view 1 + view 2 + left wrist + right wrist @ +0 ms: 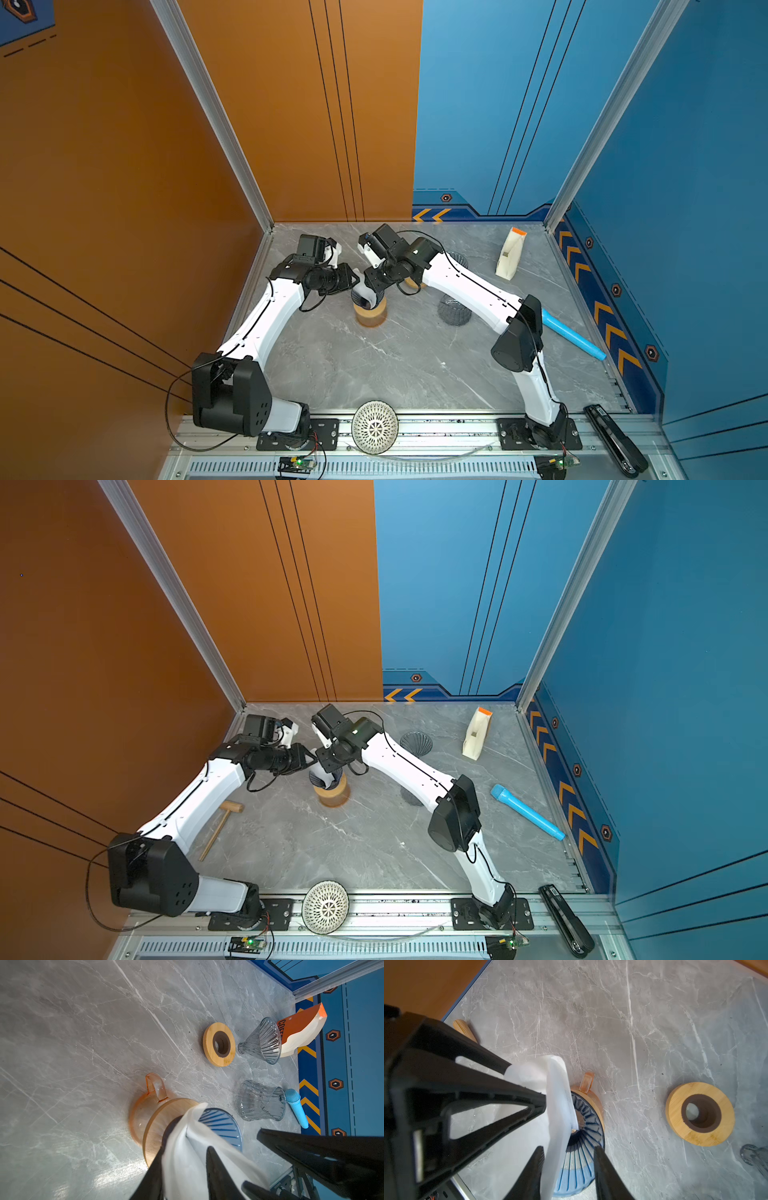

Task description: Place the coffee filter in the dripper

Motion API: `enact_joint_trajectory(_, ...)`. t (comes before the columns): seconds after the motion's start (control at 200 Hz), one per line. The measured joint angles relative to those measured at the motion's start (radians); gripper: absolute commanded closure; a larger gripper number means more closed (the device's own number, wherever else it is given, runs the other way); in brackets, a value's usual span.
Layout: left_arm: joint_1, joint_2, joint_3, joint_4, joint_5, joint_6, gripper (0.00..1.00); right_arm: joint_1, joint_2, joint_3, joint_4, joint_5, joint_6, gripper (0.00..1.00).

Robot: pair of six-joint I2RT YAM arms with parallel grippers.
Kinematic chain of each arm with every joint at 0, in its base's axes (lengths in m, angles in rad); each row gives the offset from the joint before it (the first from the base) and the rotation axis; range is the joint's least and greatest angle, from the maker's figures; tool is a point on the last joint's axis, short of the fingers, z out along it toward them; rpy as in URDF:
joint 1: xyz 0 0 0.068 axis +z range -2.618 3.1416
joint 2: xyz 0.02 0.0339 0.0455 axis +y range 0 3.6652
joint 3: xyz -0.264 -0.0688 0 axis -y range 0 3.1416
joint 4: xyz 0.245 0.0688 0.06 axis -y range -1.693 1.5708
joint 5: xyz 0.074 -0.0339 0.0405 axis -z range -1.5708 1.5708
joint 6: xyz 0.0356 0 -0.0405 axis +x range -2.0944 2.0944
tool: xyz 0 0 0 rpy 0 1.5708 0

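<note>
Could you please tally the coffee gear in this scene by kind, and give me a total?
wooden rings: 2
grey glass pieces: 2
blue dripper: 1
orange carafe: 1
coffee filter: 1
coffee box: 1
Total: 8

Tabletop: grey marble-pattern slab (374,365), pale veins running across it.
Left wall: orange panel (104,166) with thin dark lines.
Far wall: orange on the left half (291,104), blue on the right half (478,104).
Right wall: blue panel (706,166).
Corner posts: aluminium profiles stood at the far left (218,116) and far right (609,116) corners.
Base trim: navy band with orange chevrons (606,320) ran along the foot of the right wall.
Near edge: aluminium rail (449,428).
Light: a bright glare patch (116,1178) showed on the slab.
</note>
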Motion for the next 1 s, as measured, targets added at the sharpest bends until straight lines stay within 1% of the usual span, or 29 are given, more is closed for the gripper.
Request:
enact_joint_trajectory(0.325,0.000,0.020,0.020,-0.051,0.005,0.045,0.64,-0.010,0.025,0.000,-0.003,0.083,0.010,0.63)
enact_joint_trajectory(0.531,0.000,0.023,0.020,-0.087,0.009,0.069,0.61,-0.011,0.032,-0.013,-0.022,0.109,0.010,0.62)
enact_joint_trajectory(0.726,0.000,0.025,0.020,-0.105,0.016,0.080,0.56,-0.016,0.032,-0.014,-0.028,0.109,0.010,0.61)
enact_joint_trajectory(1.001,0.000,0.036,0.020,-0.132,0.015,0.098,0.55,-0.024,0.035,-0.015,-0.047,0.109,0.011,0.61)
